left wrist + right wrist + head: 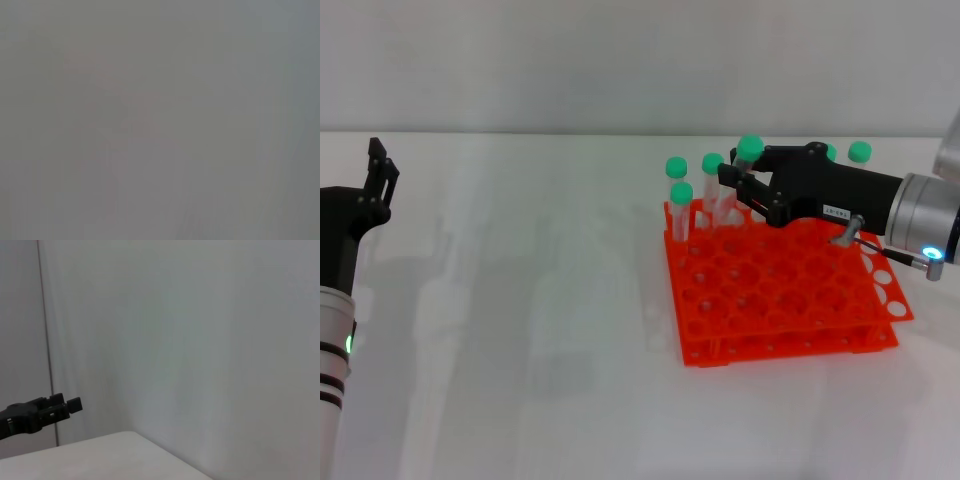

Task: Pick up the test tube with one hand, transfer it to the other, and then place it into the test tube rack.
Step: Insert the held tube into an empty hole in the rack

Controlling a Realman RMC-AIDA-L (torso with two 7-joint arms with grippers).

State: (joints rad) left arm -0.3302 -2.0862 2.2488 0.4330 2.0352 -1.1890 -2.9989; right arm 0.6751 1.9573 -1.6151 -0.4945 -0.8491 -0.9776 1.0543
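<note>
The orange test tube rack (790, 300) stands on the white table at the centre right. My right gripper (742, 186), black with a small white label, reaches in from the right over the rack's far left part. It is shut on a test tube (750, 150), green cap up, held tilted over the back holes. Three other green-capped tubes (681, 193) stand in the rack's far left corner. My left gripper (378, 172) is at the far left above the table, open and empty; it also shows in the right wrist view (62, 405).
Two more green caps (860, 152) show behind the right gripper's body. The white table (540, 300) runs from the left arm to the rack. The left wrist view shows only grey blur.
</note>
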